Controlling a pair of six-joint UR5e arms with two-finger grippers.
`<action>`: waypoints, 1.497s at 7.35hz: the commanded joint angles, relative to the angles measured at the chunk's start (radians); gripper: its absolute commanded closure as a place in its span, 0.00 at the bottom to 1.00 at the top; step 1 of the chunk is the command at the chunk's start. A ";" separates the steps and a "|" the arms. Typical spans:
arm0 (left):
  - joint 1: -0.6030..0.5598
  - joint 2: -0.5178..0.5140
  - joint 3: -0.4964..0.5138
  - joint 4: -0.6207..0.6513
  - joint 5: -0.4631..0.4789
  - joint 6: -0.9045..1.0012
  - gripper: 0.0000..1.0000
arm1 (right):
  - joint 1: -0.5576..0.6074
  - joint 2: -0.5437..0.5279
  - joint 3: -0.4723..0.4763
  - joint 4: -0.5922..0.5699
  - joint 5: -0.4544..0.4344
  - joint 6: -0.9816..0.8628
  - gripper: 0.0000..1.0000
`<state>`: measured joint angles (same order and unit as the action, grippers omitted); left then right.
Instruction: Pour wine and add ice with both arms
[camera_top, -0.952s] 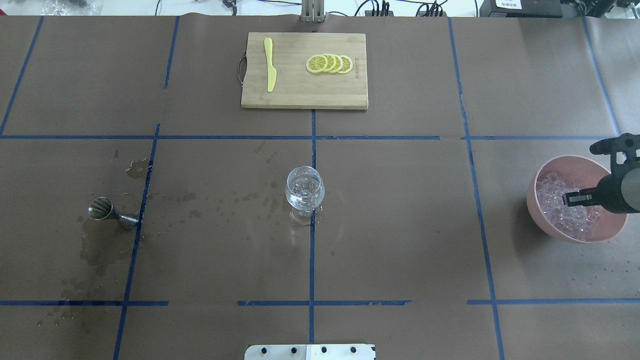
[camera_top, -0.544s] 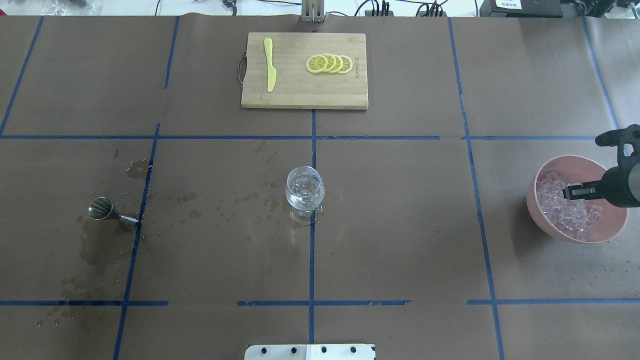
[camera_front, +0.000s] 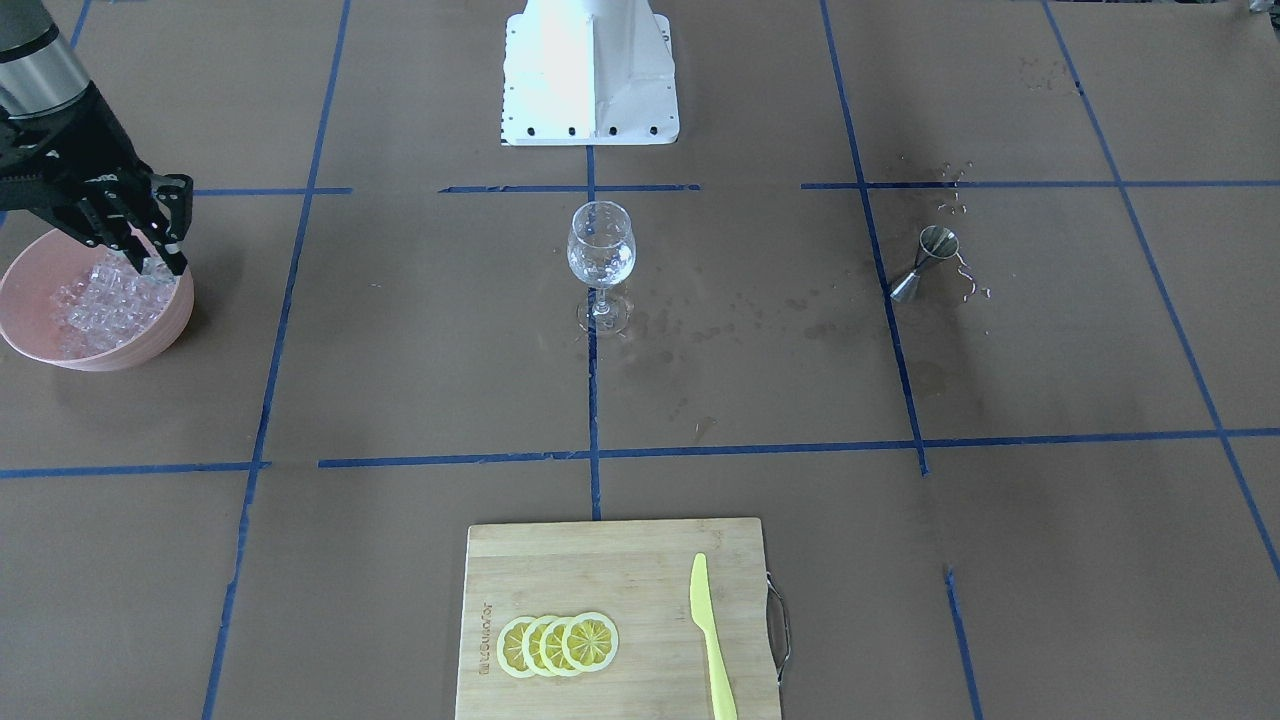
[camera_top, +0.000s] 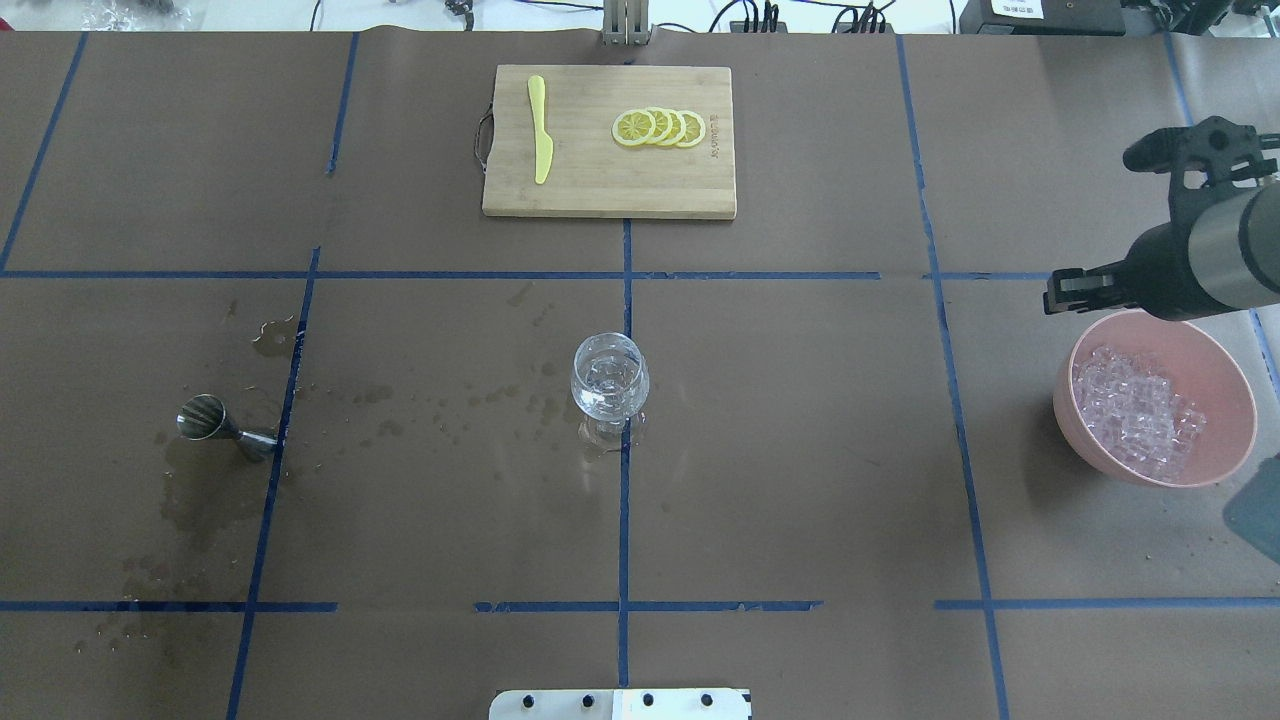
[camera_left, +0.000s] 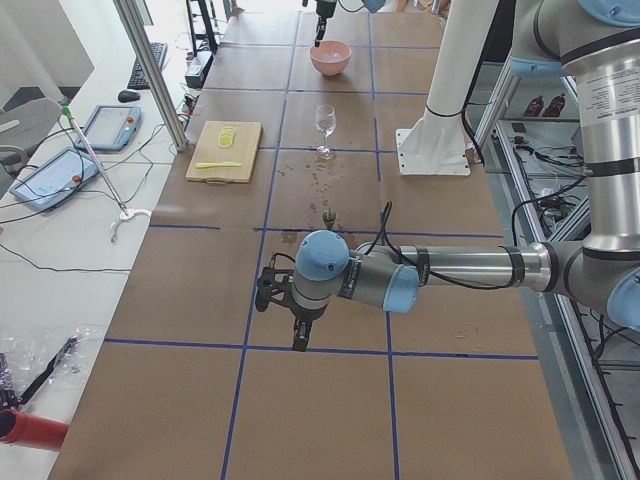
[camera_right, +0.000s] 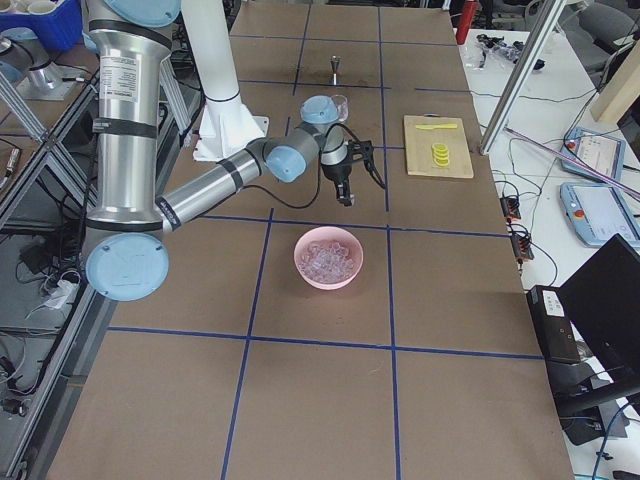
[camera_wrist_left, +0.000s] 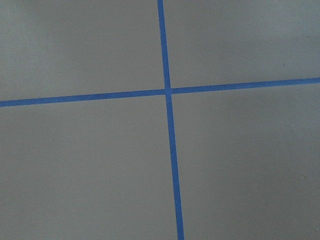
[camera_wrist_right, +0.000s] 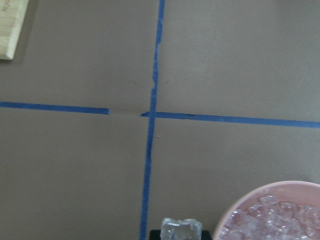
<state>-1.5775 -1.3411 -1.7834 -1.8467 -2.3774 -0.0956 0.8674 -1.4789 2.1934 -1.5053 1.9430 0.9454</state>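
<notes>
My right gripper (camera_top: 1056, 292) hangs just above the far rim of the pink bowl (camera_top: 1066, 405). It is shut on one clear ice cube (camera_wrist_right: 181, 228), which shows between the jaws in the right wrist view. A heap of ice (camera_top: 1136, 412) fills the bowl. The plain stemmed glass (camera_top: 610, 378) stands at the table's middle; any wine in it is barely visible. My left gripper (camera_left: 298, 338) shows only in the exterior left view, over bare table far from the glass; I cannot tell its state.
A steel jigger (camera_top: 216, 424) stands at the left among wet stains. A wooden cutting board (camera_top: 610, 192) with lemon slices (camera_top: 660, 127) and a yellow knife (camera_top: 540, 130) lies at the far edge. The white pedestal (camera_front: 590, 70) stands at the robot's side.
My right gripper has risen out of the ice in the bowl and moved toward the far rim, carrying an ice cube. The glass, jigger and board have not moved.
</notes>
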 joint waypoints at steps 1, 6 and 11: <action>0.001 0.002 -0.008 0.001 0.006 -0.001 0.00 | -0.140 0.324 0.003 -0.294 -0.070 0.175 1.00; 0.001 0.002 -0.016 -0.002 0.006 -0.001 0.00 | -0.332 0.768 -0.232 -0.447 -0.211 0.351 1.00; 0.001 0.002 -0.014 -0.003 0.006 0.001 0.00 | -0.450 0.832 -0.356 -0.446 -0.317 0.414 0.94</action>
<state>-1.5770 -1.3392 -1.7980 -1.8494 -2.3715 -0.0960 0.4437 -0.6486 1.8506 -1.9512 1.6461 1.3545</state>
